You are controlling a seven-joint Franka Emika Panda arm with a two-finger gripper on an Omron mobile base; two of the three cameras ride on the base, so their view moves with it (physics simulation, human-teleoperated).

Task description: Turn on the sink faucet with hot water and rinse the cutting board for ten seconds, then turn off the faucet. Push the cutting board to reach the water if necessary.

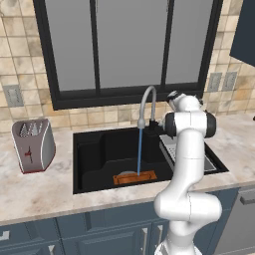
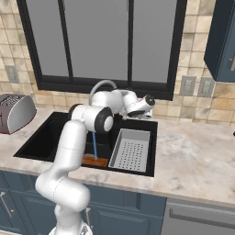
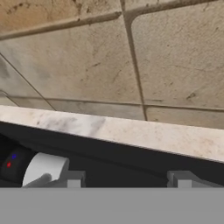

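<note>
The sink faucet (image 1: 148,97) arches over the black sink (image 1: 92,159). From the spout, a thin blue stream of water (image 1: 140,149) falls onto the orange-brown cutting board (image 1: 135,177), which lies flat on the basin floor near the front wall. The board (image 2: 95,161) and the water (image 2: 94,146) are partly hidden behind my arm in the right base view. My hand (image 2: 138,106) hovers at the back rim of the sink by the faucet's base. My gripper (image 3: 127,179) faces the tiled wall, fingertips apart with nothing between them. The faucet's black base (image 3: 12,161), with red and blue dots, is left of the fingers.
A grey perforated rack (image 2: 131,150) fills the sink's right compartment. A toaster (image 1: 34,144) stands on the marble counter (image 1: 40,191) to the left. A dark-framed window (image 1: 129,45) rises behind the faucet. The counter right of the sink (image 2: 193,151) is bare.
</note>
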